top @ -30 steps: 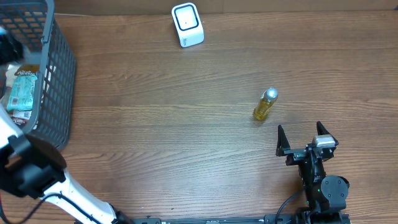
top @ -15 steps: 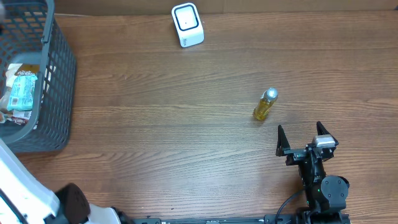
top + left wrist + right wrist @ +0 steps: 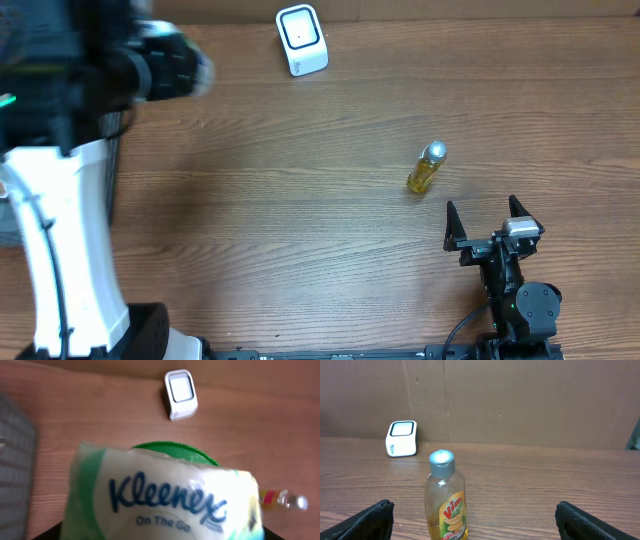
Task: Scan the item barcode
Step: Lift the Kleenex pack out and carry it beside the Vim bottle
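Note:
My left gripper (image 3: 172, 66) is raised high over the table's back left, blurred in the overhead view. It is shut on a white and green Kleenex tissue pack (image 3: 165, 495), which fills the left wrist view and hides the fingertips. The white barcode scanner (image 3: 301, 40) stands at the back edge, beyond the pack (image 3: 180, 394). My right gripper (image 3: 488, 222) rests open near the front right, nothing between its fingers (image 3: 370, 520). A yellow Vim bottle (image 3: 446, 497) stands just ahead of it.
The grey plastic basket (image 3: 15, 450) sits at the far left, mostly hidden under my left arm (image 3: 60, 220) in the overhead view. A cardboard wall (image 3: 520, 400) runs behind the table. The Vim bottle (image 3: 425, 167) stands on the right half of the table.
My left arm has come up out of the basket and swung right with the tissue pack, and it now covers the basket from above. The right arm and the bottle have not moved.

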Tool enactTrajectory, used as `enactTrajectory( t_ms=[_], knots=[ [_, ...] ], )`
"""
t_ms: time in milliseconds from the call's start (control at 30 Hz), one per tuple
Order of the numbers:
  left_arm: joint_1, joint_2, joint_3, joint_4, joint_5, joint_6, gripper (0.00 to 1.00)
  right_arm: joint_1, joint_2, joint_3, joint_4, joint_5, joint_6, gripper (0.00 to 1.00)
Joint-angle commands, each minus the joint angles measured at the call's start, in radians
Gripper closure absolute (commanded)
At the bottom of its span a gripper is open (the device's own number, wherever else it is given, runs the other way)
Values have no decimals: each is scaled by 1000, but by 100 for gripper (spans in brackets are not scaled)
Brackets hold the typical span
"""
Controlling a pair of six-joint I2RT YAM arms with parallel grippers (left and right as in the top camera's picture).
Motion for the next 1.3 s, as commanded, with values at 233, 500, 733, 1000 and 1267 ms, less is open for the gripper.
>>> enactTrajectory(
  t_ms=[233, 500, 733, 1000, 1267],
  knots=[
    [-422, 167, -434, 312, -185, -227, 45, 7, -8, -11, 6, 1, -1, 0],
    [-615, 220, -609, 492, -367, -422, 46, 7, -8, -11, 6, 1, -1, 0],
    [-771, 224, -792, 742, -399, -486, 44, 7, -8, -11, 6, 1, -1, 0],
    [-837, 224, -933, 866, -460, -523, 41, 7, -8, -11, 6, 1, -1, 0],
    [-838, 224, -939, 866, -426, -522, 38, 7, -8, -11, 6, 1, -1, 0]
  ],
)
